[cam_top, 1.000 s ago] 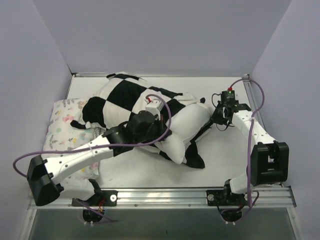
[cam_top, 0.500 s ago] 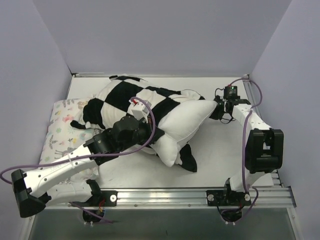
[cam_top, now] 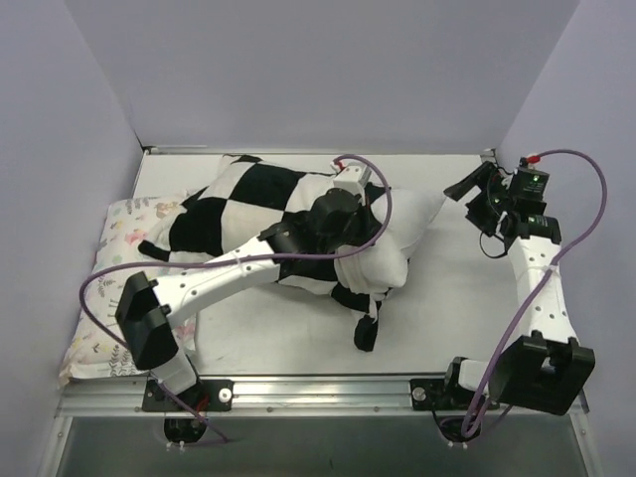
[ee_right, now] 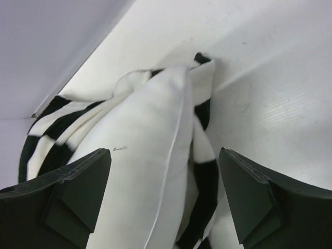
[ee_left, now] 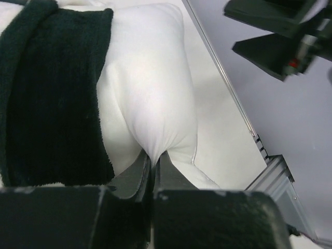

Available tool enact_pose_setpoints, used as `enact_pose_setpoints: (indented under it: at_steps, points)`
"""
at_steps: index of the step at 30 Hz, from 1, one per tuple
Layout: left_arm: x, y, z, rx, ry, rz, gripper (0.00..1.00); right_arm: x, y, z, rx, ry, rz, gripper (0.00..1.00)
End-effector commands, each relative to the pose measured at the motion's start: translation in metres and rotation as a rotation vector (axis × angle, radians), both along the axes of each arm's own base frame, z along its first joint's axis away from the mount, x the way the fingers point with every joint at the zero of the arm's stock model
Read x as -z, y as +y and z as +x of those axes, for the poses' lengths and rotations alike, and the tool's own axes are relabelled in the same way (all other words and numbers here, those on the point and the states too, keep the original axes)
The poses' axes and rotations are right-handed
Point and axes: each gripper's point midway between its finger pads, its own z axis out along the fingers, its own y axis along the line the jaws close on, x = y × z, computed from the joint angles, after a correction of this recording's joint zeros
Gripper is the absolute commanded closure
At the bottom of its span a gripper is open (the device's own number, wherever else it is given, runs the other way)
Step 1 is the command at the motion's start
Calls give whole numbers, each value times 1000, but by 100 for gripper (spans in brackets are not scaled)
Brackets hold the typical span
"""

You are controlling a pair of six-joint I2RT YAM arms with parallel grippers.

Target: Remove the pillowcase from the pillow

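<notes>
The big, soft black-and-white checkerboard pillowcase (cam_top: 234,204) lies across the middle of the white table (cam_top: 452,293). The plump plain white pillow (cam_top: 409,211) pokes out of its right end, so I'd judge the stripping about halfway. The left gripper (ee_left: 154,165) is pinched tight on a fold of bare pillow, and the right gripper (ee_right: 165,187) hangs wide apart near the pillow's corner, holding nothing. Next, I reckon, the cover's edge needs grabbing and drawing leftwards while the pillow is held.
</notes>
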Motion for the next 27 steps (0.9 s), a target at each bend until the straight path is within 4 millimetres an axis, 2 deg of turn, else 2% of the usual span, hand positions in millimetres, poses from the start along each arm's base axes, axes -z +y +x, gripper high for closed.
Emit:
enact_pose_setpoints:
  at_steps: [1,2,3,4,6,7,9,10,12,13,15,16,17,19,25,27]
  points:
    - [-71,-35,18,11,-102,-205,100,-25,20,-30,-55,-42,-8,12]
    - [-66,-51,23,30,-89,-195,100,-36,28,-39,-73,-80,-19,11]
    - [-65,-58,25,44,-89,-188,100,-28,32,-45,-75,-67,-38,9]
    - [-61,-65,27,55,-82,-177,100,-26,53,-51,-137,-71,-49,8]
    - [-54,-80,32,83,-71,-140,100,-24,66,-61,-182,-86,-91,7]
    - [-51,-83,33,86,-67,-124,100,-13,82,-69,-234,-70,-98,6]
    - [-47,-81,36,76,-68,-101,85,-8,91,-76,-272,-73,-123,6]
    - [-45,-78,37,63,-69,-93,67,6,90,-81,-275,-46,-134,5]
    - [-54,-69,37,48,-90,-95,50,11,88,-88,-276,-47,-149,3]
    - [-51,-63,40,28,-91,-85,37,19,86,-92,-270,-36,-157,2]
    - [-62,-52,41,12,-106,-97,29,19,85,-97,-279,-55,-170,0]
    - [-61,-48,41,4,-102,-91,23,21,84,-97,-279,-56,-178,0]
    - [-69,-42,42,-5,-109,-99,22,23,83,-97,-278,-52,-184,0]
    - [-71,-34,42,-22,-112,-88,20,26,83,-98,-290,-48,-191,0]
    - [-71,1,35,-84,-124,-34,18,22,92,-92,-334,-68,-191,0]
    - [-66,19,37,-143,-122,18,18,26,97,-88,-365,-48,-187,0]
